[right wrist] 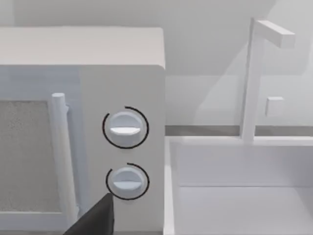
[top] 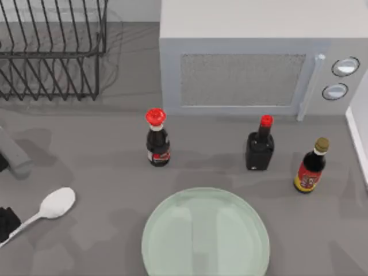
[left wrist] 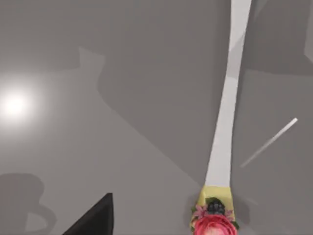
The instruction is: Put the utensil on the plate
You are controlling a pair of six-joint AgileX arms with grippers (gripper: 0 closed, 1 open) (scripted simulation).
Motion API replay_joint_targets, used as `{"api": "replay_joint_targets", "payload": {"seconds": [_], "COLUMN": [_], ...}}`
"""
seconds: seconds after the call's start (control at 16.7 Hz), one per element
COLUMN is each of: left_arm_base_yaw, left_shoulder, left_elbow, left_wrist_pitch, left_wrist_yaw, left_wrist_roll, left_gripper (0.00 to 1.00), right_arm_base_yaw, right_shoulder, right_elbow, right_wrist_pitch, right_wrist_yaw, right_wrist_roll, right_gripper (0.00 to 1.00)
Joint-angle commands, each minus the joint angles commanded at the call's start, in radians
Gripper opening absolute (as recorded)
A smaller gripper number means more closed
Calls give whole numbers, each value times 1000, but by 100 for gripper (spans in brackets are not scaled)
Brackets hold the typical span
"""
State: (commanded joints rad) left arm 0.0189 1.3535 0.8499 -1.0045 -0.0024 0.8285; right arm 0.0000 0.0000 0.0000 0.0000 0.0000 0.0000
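Item: white spoon with oval bowl and thin straight handle (top: 50, 207), at the tabletop's (top: 103, 172) nine-o'clock edge, handle end at the left gripper (top: 7, 223); whether that gripper is clenched on it cannot be told. Destination: large round pale green glassy plate (top: 205, 236) at six o'clock, well apart from the spoon at its three o'clock, three dark sauce bottles (top: 157, 140) standing beyond at twelve. Risk, as a judgement: held by the handle tip, the spoon may pivot or slip during carry and fall short of the plate.
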Motion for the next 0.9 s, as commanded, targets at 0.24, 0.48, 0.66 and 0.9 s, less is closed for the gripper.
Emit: {"api": "replay_joint_targets", "payload": {"seconds": [0.24, 0.48, 0.66, 0.9], "left_arm_base_yaw": [2, -1, 0, 3], "left_shoulder": [67, 64, 84, 171], "left_elbow": [51, 47, 24, -72], "left_wrist_pitch": [-49, -47, -9, 182], "left_wrist_yaw": [-2, -2, -2, -2], "left_wrist_roll": [44, 43, 43, 47], "left_gripper": [100, 100, 100, 100], "right_arm_base_yaw": [0, 0, 0, 0], "right_shoulder": [0, 0, 0, 0], "right_elbow": [0, 0, 0, 0], "right_wrist_pitch": [0, 0, 0, 0], "right_wrist_yaw": [0, 0, 0, 0], "right_wrist_roll": [0, 0, 0, 0], "right_gripper": [100, 100, 100, 100]}}
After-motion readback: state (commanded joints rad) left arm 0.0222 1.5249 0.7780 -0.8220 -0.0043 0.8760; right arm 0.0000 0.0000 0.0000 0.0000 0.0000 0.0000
